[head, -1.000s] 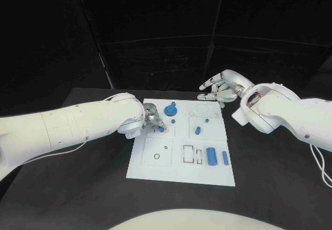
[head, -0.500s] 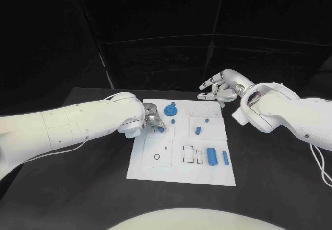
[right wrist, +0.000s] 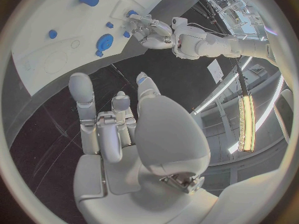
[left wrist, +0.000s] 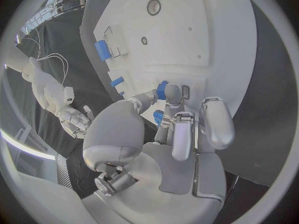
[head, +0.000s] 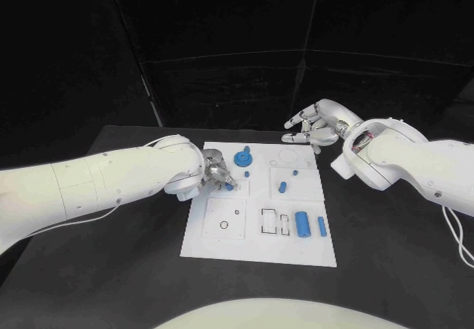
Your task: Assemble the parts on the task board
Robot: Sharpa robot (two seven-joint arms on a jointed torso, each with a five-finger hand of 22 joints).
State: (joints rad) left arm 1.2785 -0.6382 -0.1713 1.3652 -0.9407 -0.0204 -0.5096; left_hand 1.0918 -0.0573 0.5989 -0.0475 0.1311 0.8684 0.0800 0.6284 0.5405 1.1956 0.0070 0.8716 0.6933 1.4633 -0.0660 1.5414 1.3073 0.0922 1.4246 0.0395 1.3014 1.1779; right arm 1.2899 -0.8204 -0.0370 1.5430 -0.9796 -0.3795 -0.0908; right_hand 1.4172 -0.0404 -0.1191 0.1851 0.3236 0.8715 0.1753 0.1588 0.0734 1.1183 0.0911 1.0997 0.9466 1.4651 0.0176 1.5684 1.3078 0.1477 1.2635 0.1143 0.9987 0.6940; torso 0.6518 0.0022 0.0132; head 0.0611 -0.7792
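The white task board lies mid-table. My left hand is low over the board's left side, near its far end. Its thumb and a finger pinch a small blue part just above the board. A second small blue piece shows under the palm. A round blue part, a small blue peg, a blue cylinder and a thin blue pin sit on the board. My right hand hovers beyond the board's far right corner, fingers spread, holding nothing.
Outlined slots and a small ring outline mark the board's near half. From the right wrist I see the round blue part and my left hand across the board. Black table surrounds the board.
My left hand has shifted slightly over the board's left side, covering more of the small blue part. The right hand has stayed where it was.
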